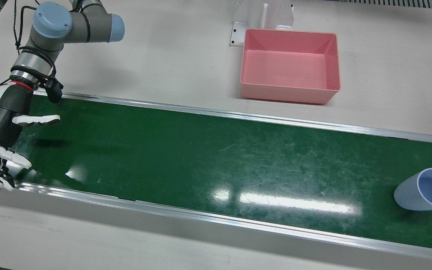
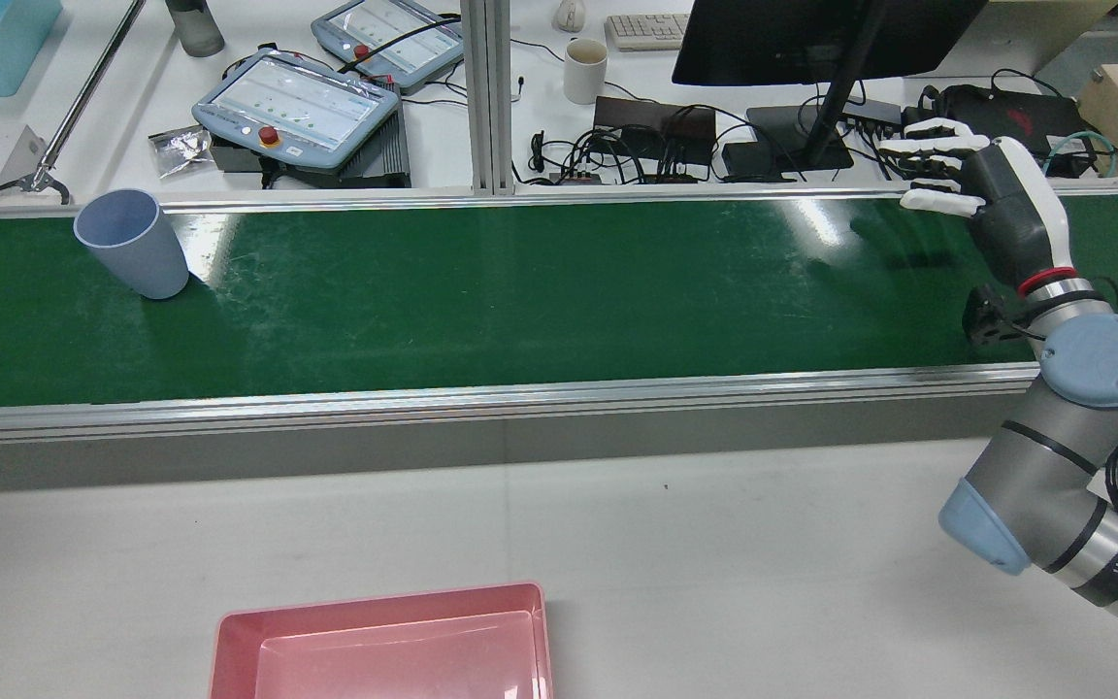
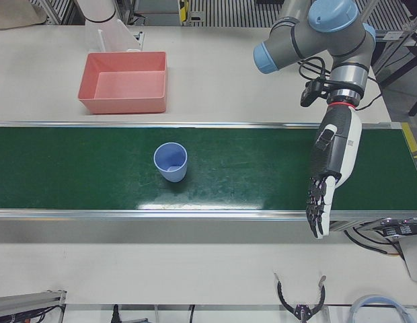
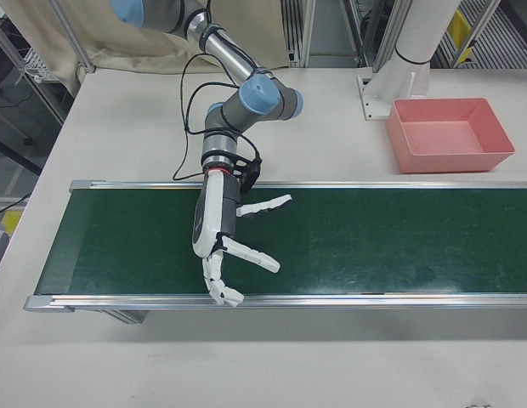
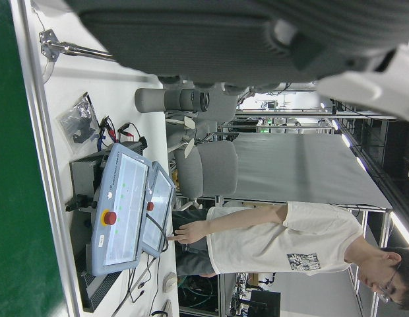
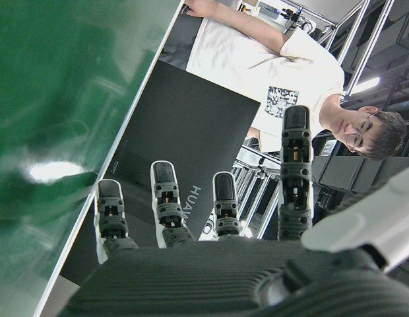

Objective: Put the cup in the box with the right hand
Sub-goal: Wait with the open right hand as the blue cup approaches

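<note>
Cup: pale blue-grey cup (image 1: 411, 195), smooth matte wall, round and tapering to a narrower base. It stands mouth up on the belt at the far right edge of the front view, and at the far left of the rear view.
Box: pink box (image 1: 287, 92), rectangular, with thin sloping walls and a flat floor. Nothing lies in it. It sits on the counter at upper right of centre in the front view, apart from the belt.
Right hand: right hand (image 1: 0, 142), with a black ribbed palm and white-shelled fingers. The fingers are spread wide and hold nothing. It hangs over the belt at the left edge of the front view, well apart from the cup.
Left hand: left hand (image 3: 326, 175), with fingers straight, apart and empty. It reaches across the belt to its near rail at the right of the left-front view, with the cup between it and the box.
Belt: dark green conveyor belt (image 1: 201, 150), glossy, finely scratched and showing lamp glare. It runs between brushed aluminium rails (image 1: 238, 116).
Counter: off-white counter (image 1: 163, 45), smooth and matte, on both sides of the belt.
Room: along the top of the rear view are two teach pendants (image 2: 297, 102), a black monitor (image 2: 811, 34), a keyboard, a white mug (image 2: 585, 70) and tangled cables. The hand views show a person (image 5: 283, 238) in a white T-shirt touching a pendant.
</note>
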